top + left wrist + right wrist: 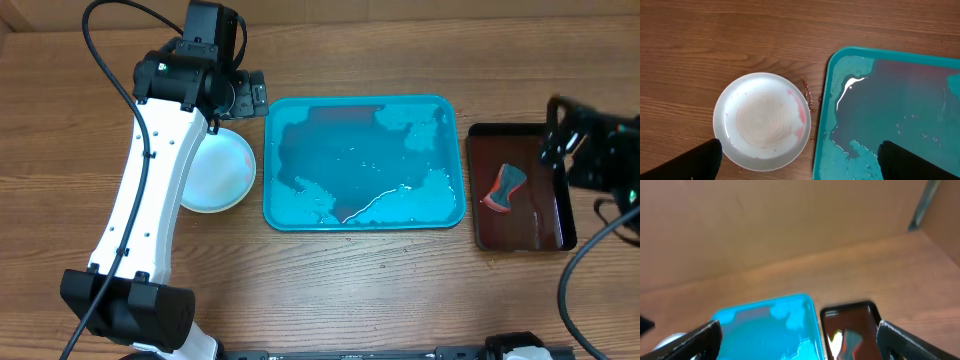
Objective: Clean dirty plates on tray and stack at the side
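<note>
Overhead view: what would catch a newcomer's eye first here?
The wet turquoise tray in the middle, with no plates on it. Just left of it, on the table, sits a white plate with pink smears near its rim, partly under the left arm. Right of the tray, a dark tray holds a red-and-grey sponge.

Table (400, 290): mid-brown wood with a streaked grain running left to right.
Plate (762, 120): white, faint concentric rings in the centre, pink-red smears along the right inner edge and small pink flecks on the left.
Reddish-brown spots (810, 100) on the table just right of the plate.
Tray (268, 170): turquoise-blue, mottled with a darker wet centre and lighter patches at the far right and near edge.
Smaller tray (520, 238): glossy dark brown-black.
Sponge (505, 188): red with a grey-teal band.
Left arm (150, 200): white shell, black joints.
Left end effector (799, 161) and right end effector (799, 340): black fingers.
</note>
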